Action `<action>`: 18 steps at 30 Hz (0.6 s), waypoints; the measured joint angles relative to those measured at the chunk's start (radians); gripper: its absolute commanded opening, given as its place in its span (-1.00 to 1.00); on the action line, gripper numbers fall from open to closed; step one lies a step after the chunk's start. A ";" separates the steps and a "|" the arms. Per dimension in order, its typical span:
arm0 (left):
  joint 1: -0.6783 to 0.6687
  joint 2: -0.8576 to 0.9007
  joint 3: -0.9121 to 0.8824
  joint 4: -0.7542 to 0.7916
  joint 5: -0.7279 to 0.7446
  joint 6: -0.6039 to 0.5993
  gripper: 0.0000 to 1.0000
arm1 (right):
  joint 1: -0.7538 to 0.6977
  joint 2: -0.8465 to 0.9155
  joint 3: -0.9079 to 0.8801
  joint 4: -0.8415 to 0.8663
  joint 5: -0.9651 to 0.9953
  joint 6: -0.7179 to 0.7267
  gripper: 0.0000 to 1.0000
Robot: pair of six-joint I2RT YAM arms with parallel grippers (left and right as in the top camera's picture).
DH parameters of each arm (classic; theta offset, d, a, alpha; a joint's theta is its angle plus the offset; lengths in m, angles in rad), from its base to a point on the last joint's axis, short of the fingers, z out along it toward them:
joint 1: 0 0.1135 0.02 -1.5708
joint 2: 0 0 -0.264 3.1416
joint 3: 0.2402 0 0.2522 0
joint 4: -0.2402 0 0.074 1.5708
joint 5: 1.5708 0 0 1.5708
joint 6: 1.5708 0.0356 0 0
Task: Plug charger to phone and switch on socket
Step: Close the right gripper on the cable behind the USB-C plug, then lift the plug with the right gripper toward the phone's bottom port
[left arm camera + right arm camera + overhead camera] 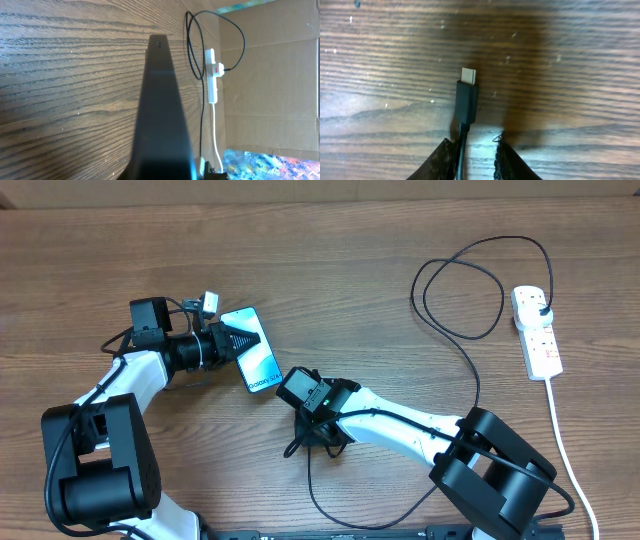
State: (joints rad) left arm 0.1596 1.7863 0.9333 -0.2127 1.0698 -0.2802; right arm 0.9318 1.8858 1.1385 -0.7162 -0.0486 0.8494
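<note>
dark fingertips point(440, 167) of my right hand point(474, 152) sit nearest the lens, standing apart with a gap wider than the cable. the charger point(467, 100) runs up between them, hugging one finger. its connector tip lies ahead of them on the table point(570, 60). as far as i can see nothing is pinched.

my left hand point(232, 340) is clamped across the middle of the phone point(258, 360), from its long side. from the left wrist the phone shows edge-on, a dark blade running away from me, its free edge pointing across the table. from overhead that free edge lies just beside my right wrist.

what worries me is the loose cable. if i lift or swing before closing, the connector may roll, slide out or twist, and i would then push it at the port crooked. the long slack looping behind could also drag the tip sideways. a hard push might lever the phone out of my left grip.

the socket point(537, 330) lies well apart at the far right, with the charger's plug apparently seated in it.

pose: my right arm reaches in from the near right, wrist turned down at the table. my left arm is folded, with the hand level and aimed right.
</note>
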 measured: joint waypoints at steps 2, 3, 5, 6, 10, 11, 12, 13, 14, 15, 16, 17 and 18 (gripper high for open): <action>0.000 0.000 0.000 0.000 0.000 0.000 -0.92 | 0.000 0.000 0.000 -0.003 0.017 0.008 -0.63; 0.000 0.000 0.000 0.000 0.000 0.000 -0.92 | 0.000 0.000 0.000 -0.003 0.023 0.007 -0.68; 0.000 0.000 0.000 0.000 0.000 0.000 -0.92 | 0.000 0.000 0.000 -0.005 0.037 0.012 -0.74; 0.000 0.000 0.000 0.000 0.000 0.000 -0.92 | 0.000 0.000 0.000 -0.006 0.042 0.013 -0.80; 0.000 0.000 0.000 0.000 0.000 0.000 -0.91 | 0.000 0.000 0.000 -0.005 0.059 0.014 -0.93; 0.000 0.000 0.000 0.000 0.000 0.000 -0.91 | -0.001 0.000 0.000 -0.004 0.060 0.015 -0.93; 0.000 0.000 0.000 0.000 0.000 0.000 -0.91 | -0.001 0.000 0.000 -0.004 0.060 0.014 -0.93; 0.000 0.000 0.000 0.001 0.000 0.000 -0.92 | -0.001 0.000 0.000 -0.005 0.060 0.014 -0.93; 0.000 0.000 0.000 0.003 0.000 0.000 -0.92 | -0.001 0.000 0.000 -0.006 0.060 0.015 -0.93; 0.000 0.000 0.000 0.005 0.000 0.000 -0.92 | -0.001 0.000 0.000 -0.009 0.060 0.016 -0.93; 0.000 0.000 0.000 0.010 0.000 0.000 -0.92 | -0.001 0.000 0.000 -0.015 0.060 0.014 -0.93; 0.000 0.000 0.000 0.012 0.000 0.001 -0.92 | -0.001 0.000 0.000 -0.019 0.060 0.013 -0.93; 0.000 0.000 0.000 0.013 0.000 0.003 -0.92 | -0.001 0.000 0.000 -0.025 0.060 0.010 -0.93</action>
State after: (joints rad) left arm 0.1596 1.7863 0.9333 -0.2001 1.0698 -0.2771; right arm 0.9310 1.8858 1.1385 -0.7410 0.0109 0.8589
